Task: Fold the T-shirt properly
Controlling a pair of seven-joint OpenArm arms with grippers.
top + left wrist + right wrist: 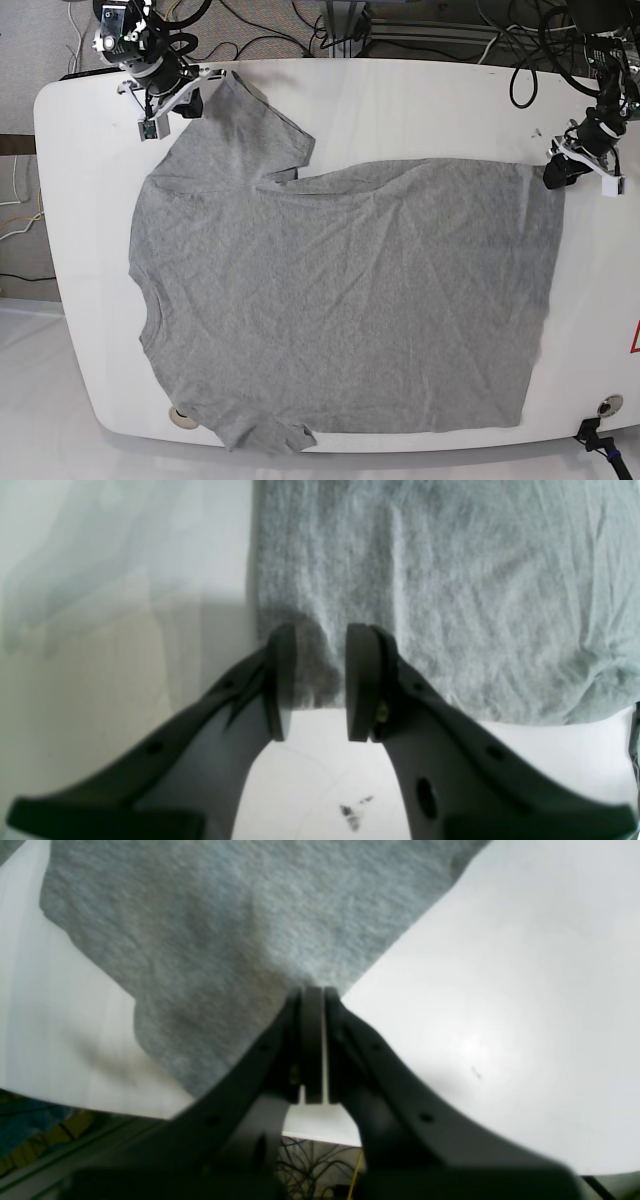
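A: So, status? Wrinkled heather-grey cotton T-shirt lies flat, mid-table.

B: Right gripper pinches sleeve at 11 o'clock — left gripper straddles the hem corner at 2 o'clock, unclosed. Limp — grab corners.

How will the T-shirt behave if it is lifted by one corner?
The T-shirt would probably droop and fold on itself: it lies flat, thin and creased all over. It likely drags rather than slides, since it covers most of the table. Its sleeve would likely flop loose.
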